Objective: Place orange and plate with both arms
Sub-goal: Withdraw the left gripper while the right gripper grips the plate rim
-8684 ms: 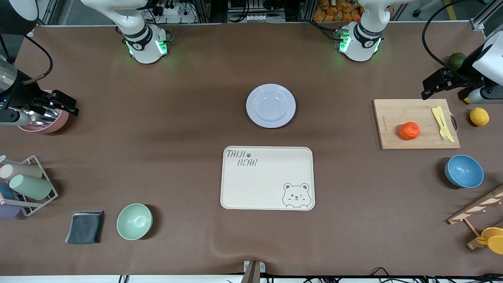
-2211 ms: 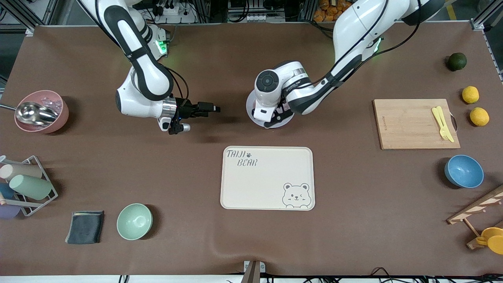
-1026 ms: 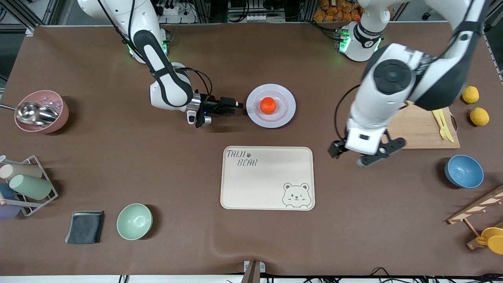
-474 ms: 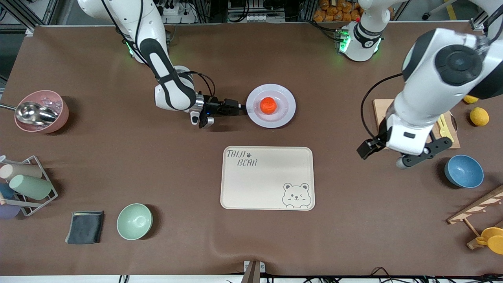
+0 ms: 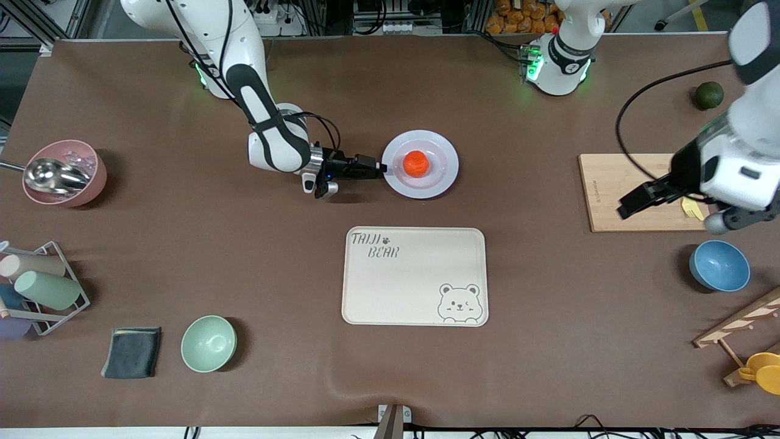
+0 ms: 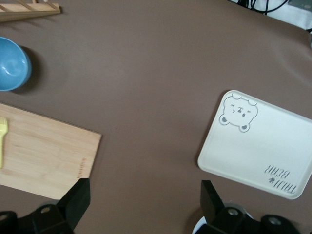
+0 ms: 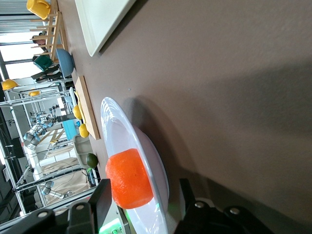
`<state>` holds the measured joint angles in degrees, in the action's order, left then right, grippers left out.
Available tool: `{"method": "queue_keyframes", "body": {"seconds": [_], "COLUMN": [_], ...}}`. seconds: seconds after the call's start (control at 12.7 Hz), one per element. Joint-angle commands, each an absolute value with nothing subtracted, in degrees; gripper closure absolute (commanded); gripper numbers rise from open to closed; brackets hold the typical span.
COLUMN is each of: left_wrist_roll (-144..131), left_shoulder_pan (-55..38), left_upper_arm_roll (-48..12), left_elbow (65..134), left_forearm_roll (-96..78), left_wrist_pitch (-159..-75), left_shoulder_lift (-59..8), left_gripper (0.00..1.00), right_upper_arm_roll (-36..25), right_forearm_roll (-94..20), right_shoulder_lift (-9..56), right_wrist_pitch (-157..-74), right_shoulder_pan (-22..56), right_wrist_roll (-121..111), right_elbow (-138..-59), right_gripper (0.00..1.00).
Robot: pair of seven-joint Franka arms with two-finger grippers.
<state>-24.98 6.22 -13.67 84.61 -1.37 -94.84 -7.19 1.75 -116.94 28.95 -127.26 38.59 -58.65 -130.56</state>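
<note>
The pale lavender-white plate lies mid-table, farther from the front camera than the cream tray. The red-orange orange sits in its middle. My right gripper is low at the plate's rim, on the side toward the right arm's end. In the right wrist view the right gripper is open with its fingers on either side of the plate's rim, and the orange is close ahead. My left gripper is open and empty, high over the cutting board; the left wrist view shows nothing between its fingers.
The cream bear tray lies nearer the front camera than the plate. A wooden cutting board, blue bowl, lemon and dark green fruit are at the left arm's end. A pink bowl, cup rack, cloth and green bowl are at the right arm's end.
The left arm left the orange on the plate and has swung away over the cutting board. The right gripper has crept in to the plate's rim.
</note>
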Motion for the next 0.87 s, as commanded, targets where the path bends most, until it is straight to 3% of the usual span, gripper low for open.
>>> {"method": "queue_keyframes", "body": {"seconds": [0.0, 0.47, 0.63, 0.79], "left_wrist_roll": [-21.63, -15.13, -14.77, -14.68], "left_shoulder_pan": [3.87, 0.89, 0.09, 0.09], "left_upper_arm_roll": [-10.2, -4.49, -3.34, -3.25], "left_elbow": [86.48, 88.77, 88.68, 88.59], "left_forearm_roll": [-2.64, -2.55, -2.55, -2.55], "left_wrist_pitch": [-92.99, -92.55, -92.29, -91.93], "left_shoulder_lift": [-3.79, -1.23, -0.71, -0.62], "left_gripper": [0.0, 0.0, 0.0, 0.0], "right_upper_arm_roll": [1.41, 1.41, 1.32, 1.32], "right_forearm_roll": [-119.18, -121.45, -123.3, -123.4], "right_shoulder_lift": [29.88, 30.76, 30.67, 30.85], "right_wrist_pitch": [-127.53, -127.44, -127.53, -127.88], "right_shoulder_pan": [40.08, 41.48, 43.06, 43.24], "right_wrist_roll": [-60.64, -60.91, -60.91, -61.0], "right_elbow": [-129.64, -129.02, -128.85, -128.15], "right_gripper": [0.4, 0.47, 0.52, 0.64]}}
